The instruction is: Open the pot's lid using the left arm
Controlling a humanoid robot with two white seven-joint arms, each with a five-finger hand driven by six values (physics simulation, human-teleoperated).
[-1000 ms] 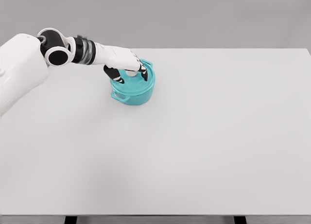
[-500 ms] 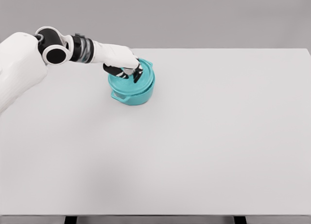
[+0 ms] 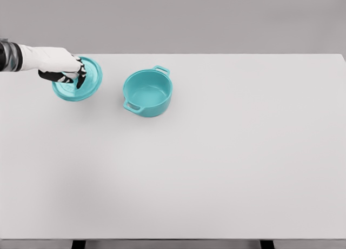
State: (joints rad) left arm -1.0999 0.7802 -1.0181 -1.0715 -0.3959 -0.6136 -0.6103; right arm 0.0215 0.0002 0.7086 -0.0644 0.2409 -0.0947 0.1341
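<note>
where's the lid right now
In the head view the lid is at the table's far left, gripped by the left hand, left of the open pot.

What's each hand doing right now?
Left hand: closed on the lid, held off to the left of the open pot.
Right hand: not in view.

Teal pot (image 3: 147, 92) and matching teal lid (image 3: 85, 86), white left robot hand (image 3: 62, 67) with black fingers (image 3: 81, 79), plain pale grey-white counter (image 3: 227, 152), grey backdrop.
</note>
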